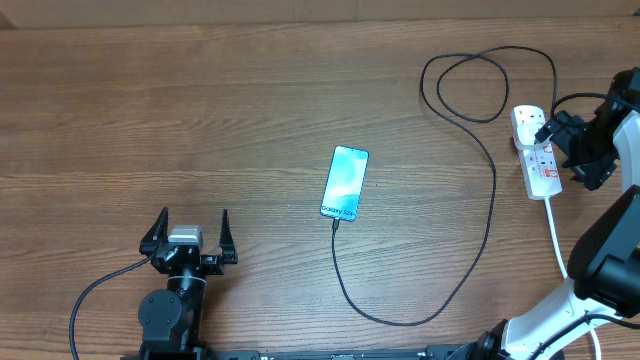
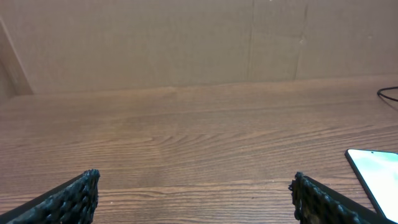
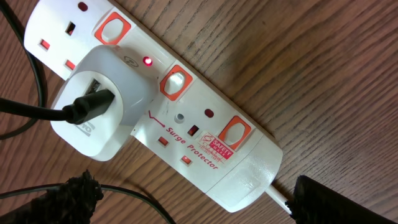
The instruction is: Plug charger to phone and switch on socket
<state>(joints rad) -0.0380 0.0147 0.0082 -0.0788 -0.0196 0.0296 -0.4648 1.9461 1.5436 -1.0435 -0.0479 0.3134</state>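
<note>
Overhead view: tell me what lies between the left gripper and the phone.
Only bare wooden table lies between the left gripper and the phone, as the overhead view shows.

- The socket (image 3: 186, 118) bears "Surge Protector" in slanted red letters along its white body, running from below the middle switch toward the cord end, with a red zigzag stroke leading into the words
- A small red sticker (image 3: 219, 145) on the socket, just beside the switch nearest the cord, has a white line that appears to read "SAFETY"; the finer print on it is too small to read
- The phone (image 1: 345, 182) shows "Galaxy S24" in dark letters near the lower end of its lit screen
- The white adapter of the charger (image 3: 99, 109) carries a faint raised mark and a small grey print, neither legible
</note>
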